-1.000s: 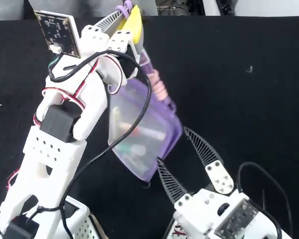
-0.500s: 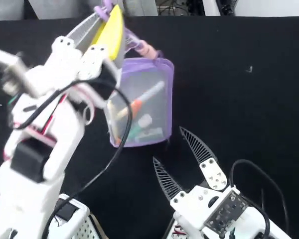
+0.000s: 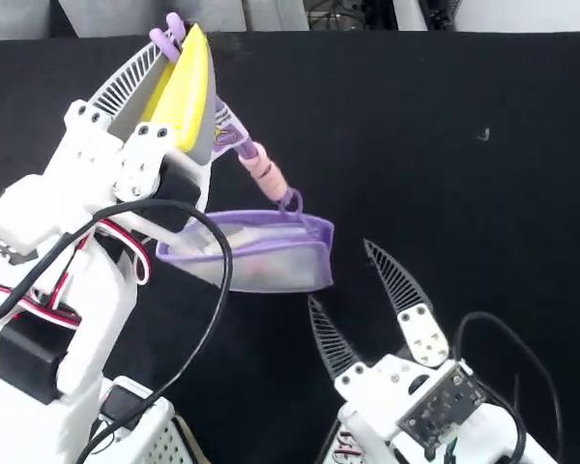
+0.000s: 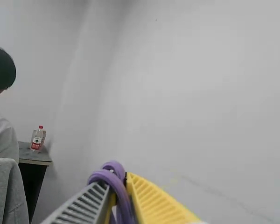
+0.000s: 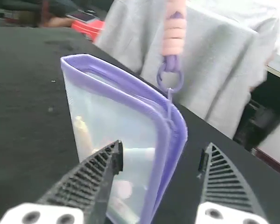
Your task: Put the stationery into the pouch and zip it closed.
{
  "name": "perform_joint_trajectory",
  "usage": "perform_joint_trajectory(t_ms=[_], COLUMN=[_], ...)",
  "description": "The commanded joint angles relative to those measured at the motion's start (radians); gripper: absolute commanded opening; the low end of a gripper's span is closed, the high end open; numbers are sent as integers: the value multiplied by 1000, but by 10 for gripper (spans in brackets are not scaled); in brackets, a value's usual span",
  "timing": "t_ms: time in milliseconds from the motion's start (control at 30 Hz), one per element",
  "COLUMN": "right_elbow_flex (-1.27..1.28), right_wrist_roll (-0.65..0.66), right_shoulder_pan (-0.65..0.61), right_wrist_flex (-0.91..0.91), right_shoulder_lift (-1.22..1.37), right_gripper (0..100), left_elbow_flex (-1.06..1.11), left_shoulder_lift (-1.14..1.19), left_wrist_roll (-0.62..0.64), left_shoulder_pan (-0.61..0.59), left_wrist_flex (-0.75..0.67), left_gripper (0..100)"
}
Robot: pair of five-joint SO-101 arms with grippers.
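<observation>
left gripper [image 3: 174, 37] raised high over the table's [image 3: 483, 193] far left side, yellow finger and grey finger clenched on the purple strap [image 3: 166, 29]. left wrist view: same clamp, strap loop [image 4: 113, 173] poking out between the two fingers of the left gripper [image 4: 120, 181], pale wall [image 4: 200, 84] behind, small bottle [image 4: 37, 138] on a dark stand off to one side.

strap runs down from the clamp through a pink coil [image 3: 264, 174] to a ring [image 3: 290, 201] at the pouch's corner. pouch [image 3: 256, 256] hangs from that corner, seen nearly edge-on from above, purple rim up, clear side below. cannot tell if its lower edge touches the table.

right gripper [image 3: 343, 280] sits low at the near edge, black fingers spread wide, released, holding nothing. its tips point at the ring end of the pouch, near it but apart. right wrist view: pouch [image 5: 130, 121] stands upright just beyond the open right gripper [image 5: 162, 148], ring [image 5: 170, 77] and pink coil [image 5: 173, 28] above the corner.

stationery [image 5: 81, 133] shows through the clear wall, an orange-yellow stick shape, other bits blurred. zip runs along the purple rim; cannot tell if it is fully shut.
</observation>
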Motion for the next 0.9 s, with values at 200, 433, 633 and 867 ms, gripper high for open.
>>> perform_joint_trajectory(t_ms=[200,433,633,867], right_elbow_flex=[197,251,257,255], right_wrist_roll=[115,121,121,121], right_shoulder_pan=[41,43,84,130], right_wrist_flex=[-112,-212,-299,-301], right_shoulder_lift=[-134,-134,-124,-102], right_gripper=[270,270,269,269], left_elbow_flex=[-5,-5,-15,-4], left_shoulder_lift=[-14,-15,-15,-107], left_wrist_roll=[2,0,5,5], left_shoulder_pan=[10,10,12,12], left_wrist_flex=[-11,-9,32,32], left_gripper=[29,29,29,29])
